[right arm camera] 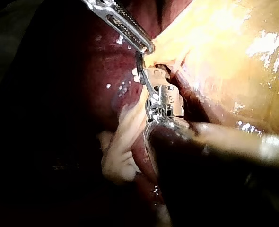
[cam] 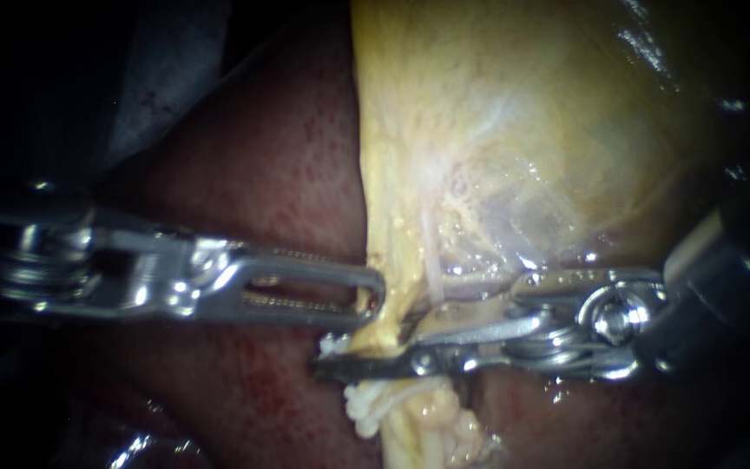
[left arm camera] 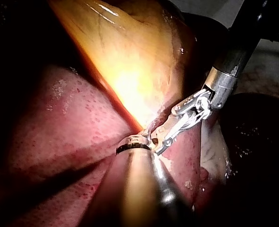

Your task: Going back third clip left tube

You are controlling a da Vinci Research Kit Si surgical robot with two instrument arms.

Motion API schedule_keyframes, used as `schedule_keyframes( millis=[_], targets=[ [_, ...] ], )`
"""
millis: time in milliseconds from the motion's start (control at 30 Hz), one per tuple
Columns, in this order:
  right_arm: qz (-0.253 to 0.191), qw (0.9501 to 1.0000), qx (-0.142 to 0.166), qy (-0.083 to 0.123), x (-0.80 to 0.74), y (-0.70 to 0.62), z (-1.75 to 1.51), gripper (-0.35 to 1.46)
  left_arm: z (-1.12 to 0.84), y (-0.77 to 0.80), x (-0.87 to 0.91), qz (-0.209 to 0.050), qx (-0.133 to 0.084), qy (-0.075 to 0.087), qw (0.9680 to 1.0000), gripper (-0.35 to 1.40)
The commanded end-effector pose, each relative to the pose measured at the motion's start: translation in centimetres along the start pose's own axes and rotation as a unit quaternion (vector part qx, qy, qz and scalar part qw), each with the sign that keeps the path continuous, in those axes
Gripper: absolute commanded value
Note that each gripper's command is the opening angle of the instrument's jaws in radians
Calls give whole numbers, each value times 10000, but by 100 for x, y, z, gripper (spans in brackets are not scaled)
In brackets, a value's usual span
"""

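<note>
centrally, a yellow strand (cam: 388, 260) hangs from the gallbladder (cam: 523, 104) across the dark red liver (cam: 262, 156). a thin pale tube (cam: 434, 265) runs down it; whether this is the left tube is unclear. white lumps (cam: 362, 412) cling lower down, clip or tissue, hard to say. the left instrument (cam: 373, 300) lies level from the left, its claw pinching the strand's edge. the right instrument (cam: 366, 352) lies level from the right, just below, its claw spread and straddling the strand.
</note>
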Motion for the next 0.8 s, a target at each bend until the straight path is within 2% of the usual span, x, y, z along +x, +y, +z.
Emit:
schedule_keyframes(
  millis=[33, 667, 800],
  targets=[
    [-24, 10000, -4, 3, 0, 0, 0, -35, 0, 0, 0, 0, 1, -1, 10000, -35],
    [-85, 10000, -22, 25, 0, 0, 0, -35, -1, -1, -1, -2, 4, 1, 10000, -35],
    [-295, 9995, -54, 56, -1, 0, 1, 2, -1, -1, -1, -2, 4, 1, 10000, -35]
  ],
)
